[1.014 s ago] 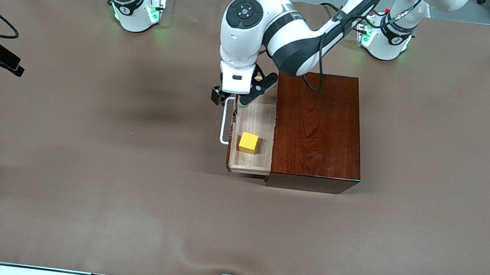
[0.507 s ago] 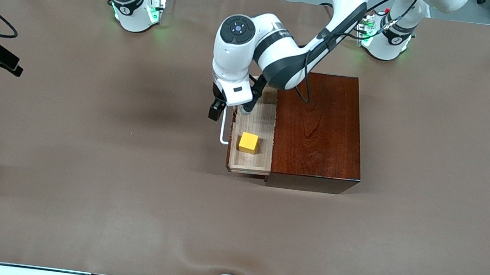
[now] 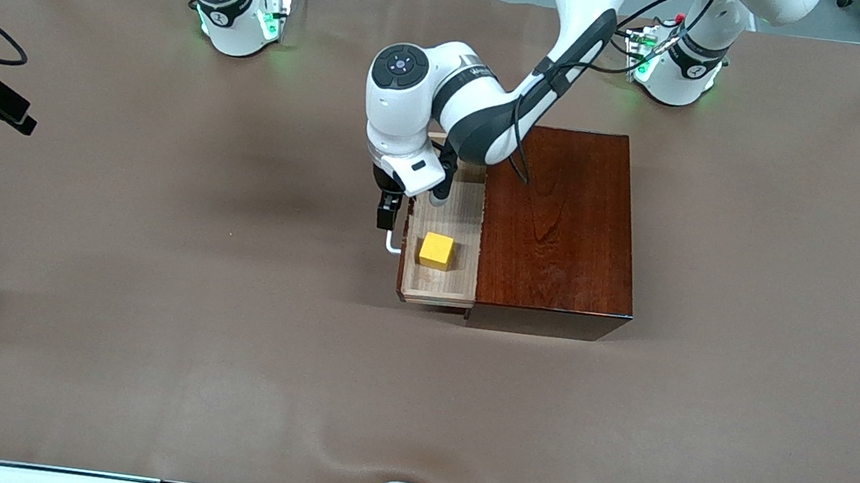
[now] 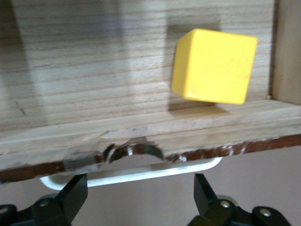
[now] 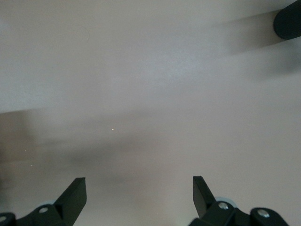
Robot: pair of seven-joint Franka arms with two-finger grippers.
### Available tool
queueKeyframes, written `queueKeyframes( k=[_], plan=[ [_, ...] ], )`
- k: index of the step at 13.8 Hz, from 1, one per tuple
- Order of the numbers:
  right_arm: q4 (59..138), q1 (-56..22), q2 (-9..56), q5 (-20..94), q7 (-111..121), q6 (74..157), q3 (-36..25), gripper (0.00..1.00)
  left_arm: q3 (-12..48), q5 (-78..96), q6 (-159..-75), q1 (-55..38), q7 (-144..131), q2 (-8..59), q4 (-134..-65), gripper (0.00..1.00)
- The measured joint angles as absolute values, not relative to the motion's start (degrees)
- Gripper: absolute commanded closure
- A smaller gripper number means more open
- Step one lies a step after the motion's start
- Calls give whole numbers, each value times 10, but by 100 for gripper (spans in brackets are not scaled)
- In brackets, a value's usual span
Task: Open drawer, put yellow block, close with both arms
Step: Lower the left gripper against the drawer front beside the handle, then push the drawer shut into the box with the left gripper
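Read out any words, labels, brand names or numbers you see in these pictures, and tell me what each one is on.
None can be read.
Small dark marks on the black bands above both arm bases: too small to read.
Faint print on the left arm: too small to read.
The drawer, yellow block and wooden box: no text.

My left end effector (image 3: 392, 216) has swung from the handle's (image 3: 394, 247) upper end down along the drawer (image 3: 441, 285) front; yellow block (image 3: 436, 250) now just beside it.
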State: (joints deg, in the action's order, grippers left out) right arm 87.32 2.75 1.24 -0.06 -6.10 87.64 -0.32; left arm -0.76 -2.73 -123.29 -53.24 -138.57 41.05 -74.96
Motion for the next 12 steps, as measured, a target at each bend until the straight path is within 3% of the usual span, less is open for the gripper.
queueKeyframes(
  k=[7, 12],
  plan=[
    [872, 28, 12, -1, -61, 877, -3, 0, -21, -27, -1232, -531, -1429, 412, -748, 0],
    [872, 28, 12, -1, -61, 877, -2, 0, -25, -24, -1179, -530, -1430, 414, -731, 0]
  ],
)
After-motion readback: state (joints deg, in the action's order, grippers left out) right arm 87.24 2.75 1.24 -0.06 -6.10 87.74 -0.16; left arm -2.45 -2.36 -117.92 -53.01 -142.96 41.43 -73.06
